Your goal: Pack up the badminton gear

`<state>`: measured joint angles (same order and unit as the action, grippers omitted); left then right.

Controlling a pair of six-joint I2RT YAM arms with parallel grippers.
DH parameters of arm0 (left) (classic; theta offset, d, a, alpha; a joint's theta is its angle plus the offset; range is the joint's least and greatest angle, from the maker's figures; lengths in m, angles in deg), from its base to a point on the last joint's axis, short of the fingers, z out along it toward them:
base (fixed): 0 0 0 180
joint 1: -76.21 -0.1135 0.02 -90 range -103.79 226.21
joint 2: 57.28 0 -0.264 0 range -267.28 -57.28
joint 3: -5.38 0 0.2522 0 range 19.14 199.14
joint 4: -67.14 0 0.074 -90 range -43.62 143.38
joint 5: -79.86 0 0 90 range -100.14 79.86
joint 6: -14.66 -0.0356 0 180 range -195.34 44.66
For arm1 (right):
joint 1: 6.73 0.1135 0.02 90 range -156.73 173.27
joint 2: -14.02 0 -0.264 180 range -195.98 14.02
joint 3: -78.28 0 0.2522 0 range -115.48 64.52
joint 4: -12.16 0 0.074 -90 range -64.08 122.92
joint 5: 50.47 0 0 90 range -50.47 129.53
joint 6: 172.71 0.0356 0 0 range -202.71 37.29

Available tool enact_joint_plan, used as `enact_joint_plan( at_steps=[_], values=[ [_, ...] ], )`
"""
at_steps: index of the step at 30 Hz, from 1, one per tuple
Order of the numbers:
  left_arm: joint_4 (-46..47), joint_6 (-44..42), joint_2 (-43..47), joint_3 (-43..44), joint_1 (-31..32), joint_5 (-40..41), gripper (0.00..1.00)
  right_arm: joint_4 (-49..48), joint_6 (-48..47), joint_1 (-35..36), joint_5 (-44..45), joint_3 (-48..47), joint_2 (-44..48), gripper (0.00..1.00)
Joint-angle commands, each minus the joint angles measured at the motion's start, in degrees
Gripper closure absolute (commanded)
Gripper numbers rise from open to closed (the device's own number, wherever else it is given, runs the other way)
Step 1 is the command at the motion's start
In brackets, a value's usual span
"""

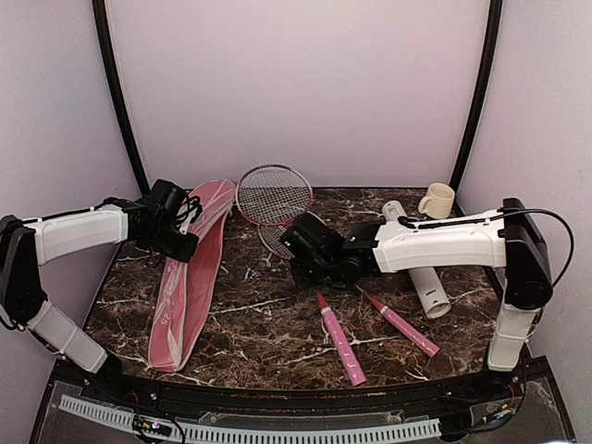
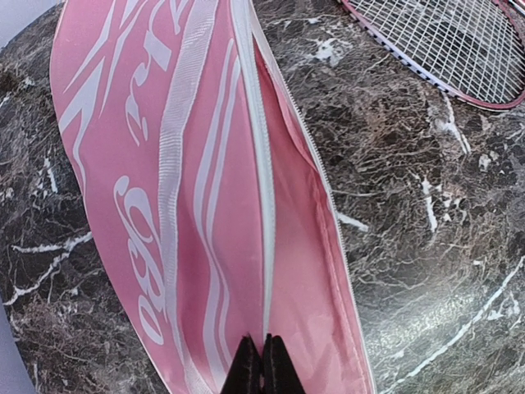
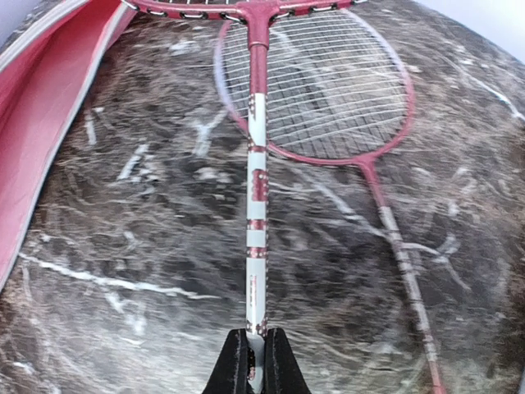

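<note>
My left gripper (image 2: 262, 365) pinching the pink cover (image 2: 164, 164) at its zipper edge, right gripper (image 3: 256, 365) pinching a racquet (image 3: 257, 197) by its shaft, second racquet (image 3: 381, 215) at two o'clock

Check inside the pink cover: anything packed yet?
Through the open zip of the pink cover, only pink lining shows. Both racquets lie outside it. Fabric hides the rest.

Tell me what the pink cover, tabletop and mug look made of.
Pink cover: soft woven fabric, matte; it sags and creases, with a webbing strap and zipper.
Tabletop: dark marble or marble-look laminate, white veins, slightly glossy; cannot tell which.
Mug: likely glazed ceramic, cream, smooth; too small to be sure.
</note>
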<state>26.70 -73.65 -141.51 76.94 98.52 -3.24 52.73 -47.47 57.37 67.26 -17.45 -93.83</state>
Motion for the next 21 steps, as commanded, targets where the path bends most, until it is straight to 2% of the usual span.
enact_joint_plan(
  at_steps=[1, 8, 14, 21],
  values=[
    [2.9, -1.0, 0.2, 0.0, 1.9, -4.0, 1.0, 0.0, 0.5, -2.7, 4.8, 5.6, 5.0, 1.0],
    [3.8, 1.3, -4.5, 2.5, 8.0, -9.9, 1.0, 1.7, 2.2, -4.7, 8.2, 14.1, 12.0, 1.0],
    [3.7, 2.6, -9.2, 7.8, 10.6, -15.3, 1.0, 2.5, 1.7, -4.8, 5.4, 21.4, 18.5, 1.0],
    [6.3, 3.1, -10.1, 9.5, 10.7, -17.3, 1.0, 3.1, -1.3, 1.0, 0.2, 25.8, 22.0, 1.0]
  ],
)
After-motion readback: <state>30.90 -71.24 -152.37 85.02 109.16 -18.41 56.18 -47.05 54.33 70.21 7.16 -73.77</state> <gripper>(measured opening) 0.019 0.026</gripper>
